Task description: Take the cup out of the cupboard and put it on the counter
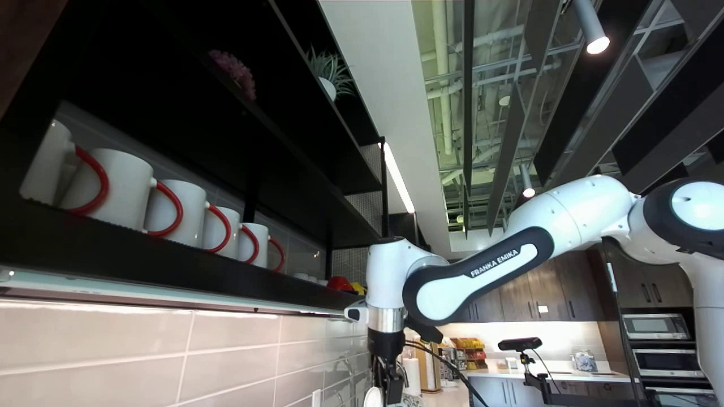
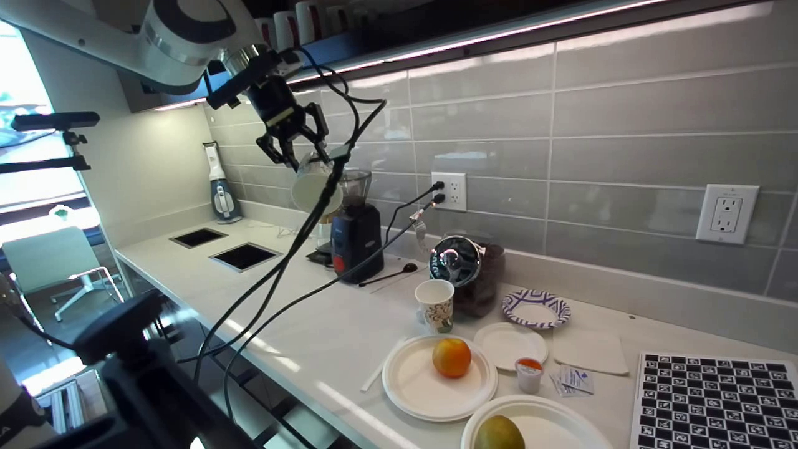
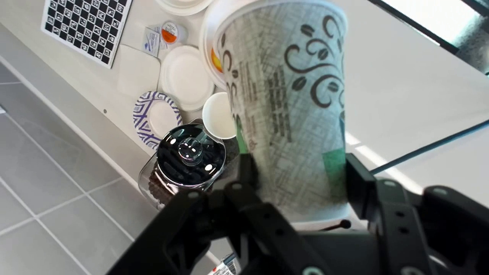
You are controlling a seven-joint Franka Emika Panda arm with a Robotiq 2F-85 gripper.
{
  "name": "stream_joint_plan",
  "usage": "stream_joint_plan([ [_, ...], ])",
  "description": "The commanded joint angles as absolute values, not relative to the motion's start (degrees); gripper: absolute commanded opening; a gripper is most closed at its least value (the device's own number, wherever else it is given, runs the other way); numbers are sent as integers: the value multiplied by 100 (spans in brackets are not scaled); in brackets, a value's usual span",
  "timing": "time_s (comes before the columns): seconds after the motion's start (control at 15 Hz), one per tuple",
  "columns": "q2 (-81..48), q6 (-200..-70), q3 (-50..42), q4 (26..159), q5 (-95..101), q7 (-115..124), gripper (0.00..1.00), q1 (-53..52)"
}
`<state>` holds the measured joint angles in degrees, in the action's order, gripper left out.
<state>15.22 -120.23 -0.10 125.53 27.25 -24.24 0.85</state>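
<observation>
- While my fingers (image 3: 360, 183) stand part-closed, they pinch the swirl-printed paper coffee cup (image 3: 286, 107) from both sides near its base;
- its long axis runs roughly onward from my fingertips, mouth foremost and tipped downward; standing it upright would, I judge, take a big wrist turn;
- lower down, well apart from it, lies the counter (image 2: 324, 343); likely room runs between a second paper cup (image 2: 436, 310) and the front edge (image 2: 300, 388), with black cables (image 2: 304, 232) to dodge.

FRANKA EMIKA lettering (image 1: 494, 263), on robot arm (image 1: 571, 212)
</observation>
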Motion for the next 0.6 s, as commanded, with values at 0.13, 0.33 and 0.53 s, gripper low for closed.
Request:
stream_joint_plan([
  [0.13, 1534, -12790, -13, 13403, 3616, -1614, 34, 96],
  [0.33, 1480, -12632, 9, 13307, 3612, -1695, 59, 74],
  [0.53, 1477, -12653, -2, 13330, 3611, -1686, 59, 77],
])
